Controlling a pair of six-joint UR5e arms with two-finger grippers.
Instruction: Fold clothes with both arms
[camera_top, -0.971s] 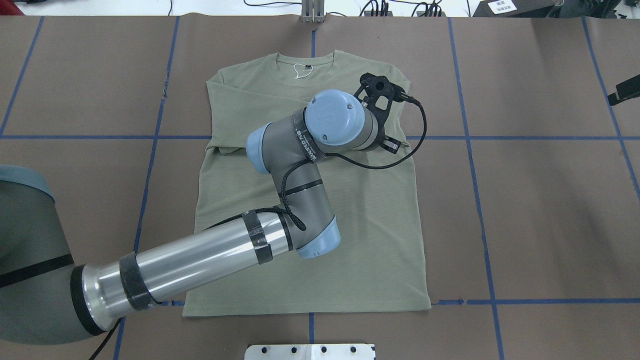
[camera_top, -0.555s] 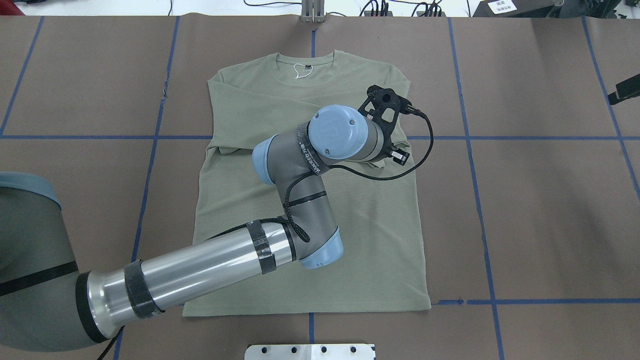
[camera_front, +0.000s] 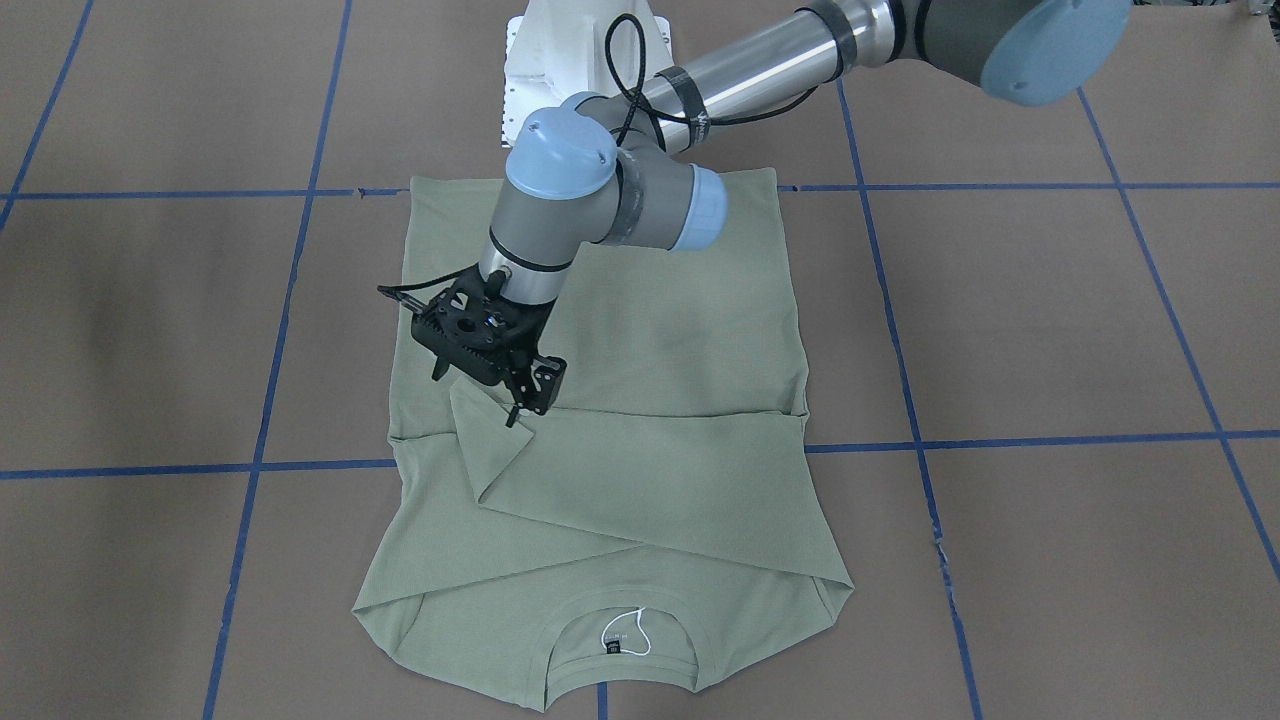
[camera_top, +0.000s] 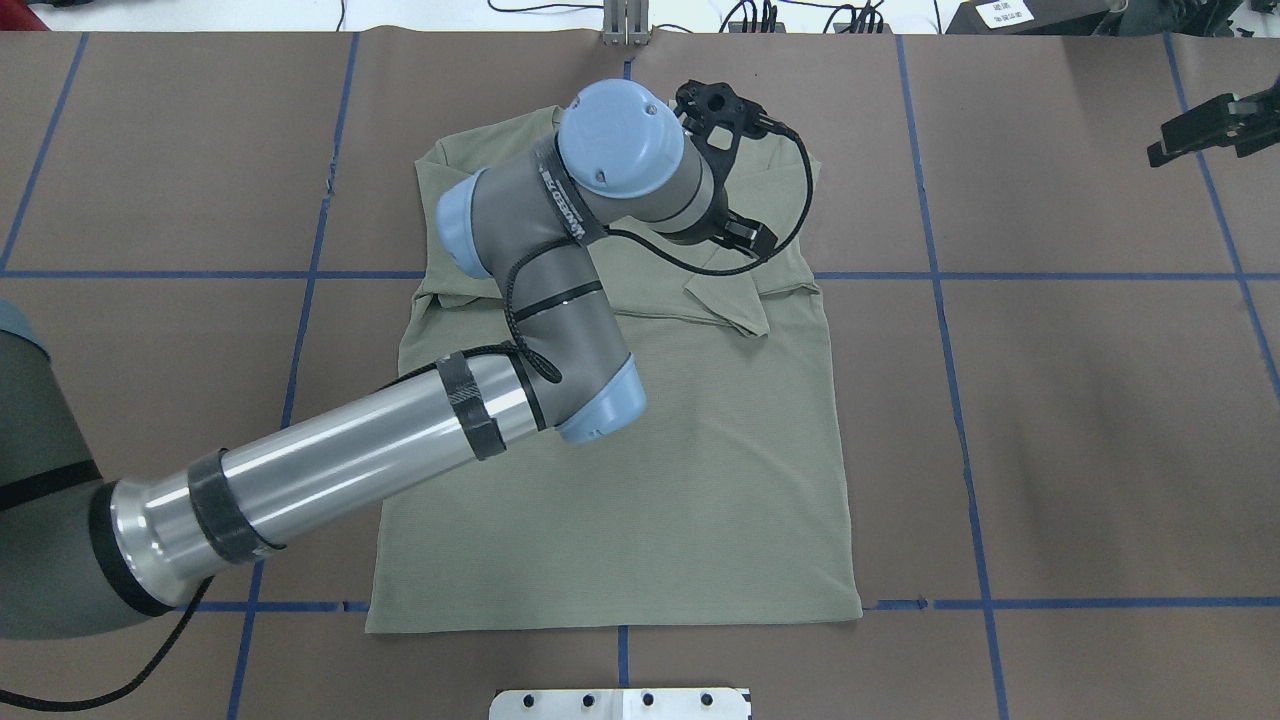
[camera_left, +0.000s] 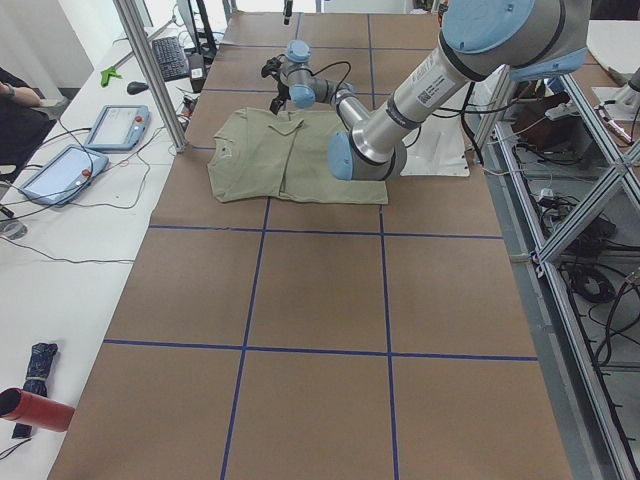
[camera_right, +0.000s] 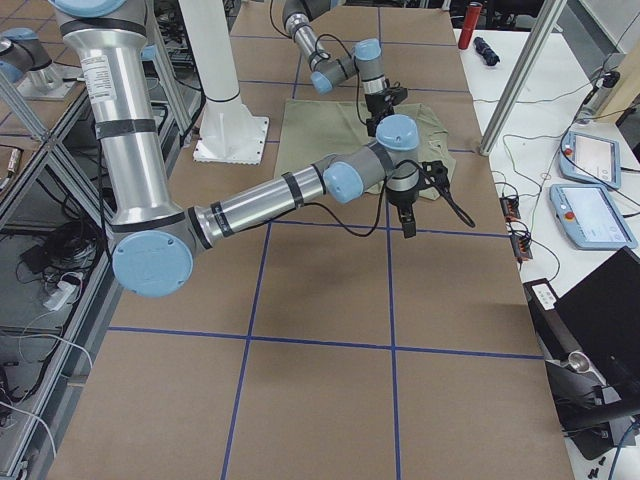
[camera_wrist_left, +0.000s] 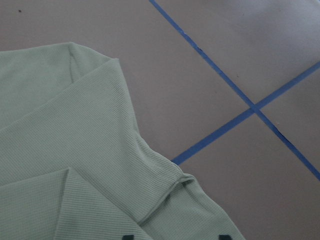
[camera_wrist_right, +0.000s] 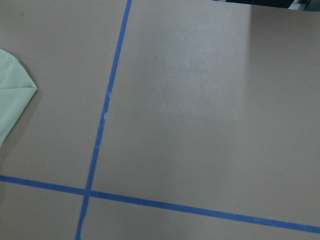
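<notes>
The pale green shirt (camera_top: 700, 480) lies flat on the brown table, collar at the far side, with both sleeves folded across the chest. One sleeve's cuff (camera_front: 475, 440) is turned up in a loose flap near the shirt's right side. My left gripper (camera_front: 478, 395) hovers just over that cuff. Its fingertips (camera_wrist_left: 127, 237) stand apart, open, in the left wrist view, with the ribbed cuff (camera_wrist_left: 165, 190) below them. My right gripper (camera_top: 1205, 125) hangs off to the right of the shirt over bare table, and I cannot tell its state. The right wrist view catches only a shirt corner (camera_wrist_right: 10, 100).
Blue tape lines (camera_top: 940, 275) grid the brown table cover. The white pedestal plate (camera_top: 620, 703) sits at the near edge. In the exterior left view, a metal post (camera_left: 150, 70) and tablets (camera_left: 110, 125) stand beside the table, with a seated person (camera_left: 15, 100) at the edge.
My left arm has swung toward the far side of the table. The sleeve cuff, held in my closed left gripper before, now lies turned up in a flap. The right gripper has come further into view.
</notes>
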